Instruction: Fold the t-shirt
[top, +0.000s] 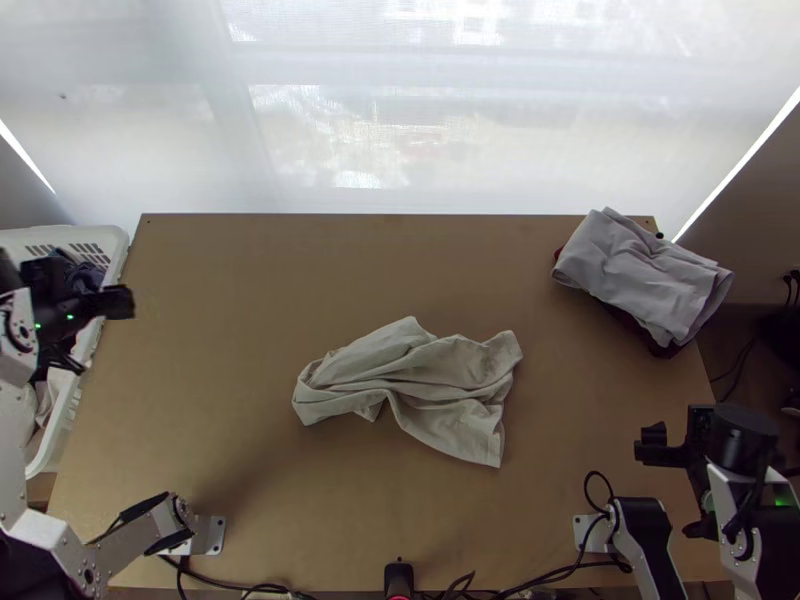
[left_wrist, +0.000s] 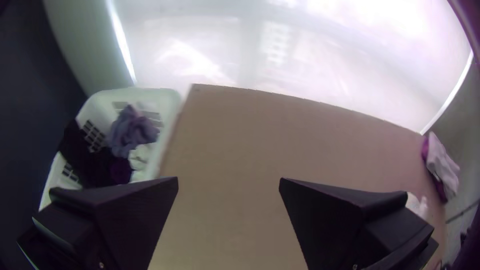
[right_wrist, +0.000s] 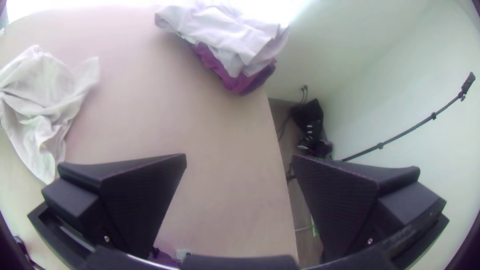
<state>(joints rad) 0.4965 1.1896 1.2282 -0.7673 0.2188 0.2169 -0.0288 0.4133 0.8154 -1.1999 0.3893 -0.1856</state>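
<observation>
I have the light beige cloth t-shirt (top: 430, 385) lying bunched and rumpled around the middle of the light wooden tabletop (top: 300, 270), a little toward the near edge. Creases run across it from side to side; one end is gathered narrow on the left and the other flares out wider on the right, a corner pointing toward the near edge.

My left gripper (top: 88, 320) is up at the left side, by the edge of the tabletop and the white plastic laundry basket (left_wrist: 172, 100), well apart from the shirt. Its fingers (left_wrist: 135, 215) are spread wide, with bare wood in view between them. In the basket I can make out a crumpled grey-purple cloth (left_wrist: 131, 131) along with dark and white pieces.

My right gripper (top: 690, 480) is over on the right, near the tabletop's right edge, also well apart from the shirt. Its fingers (right_wrist: 140, 200) stand wide apart too, with nothing between them.

At the far right corner sits a flat-laid light grey garment (top: 640, 270), wrinkled on top, resting over a dark red-purple one (right_wrist: 235, 82) that peeks out underneath; the little pile reaches past the tabletop's edge.
</observation>
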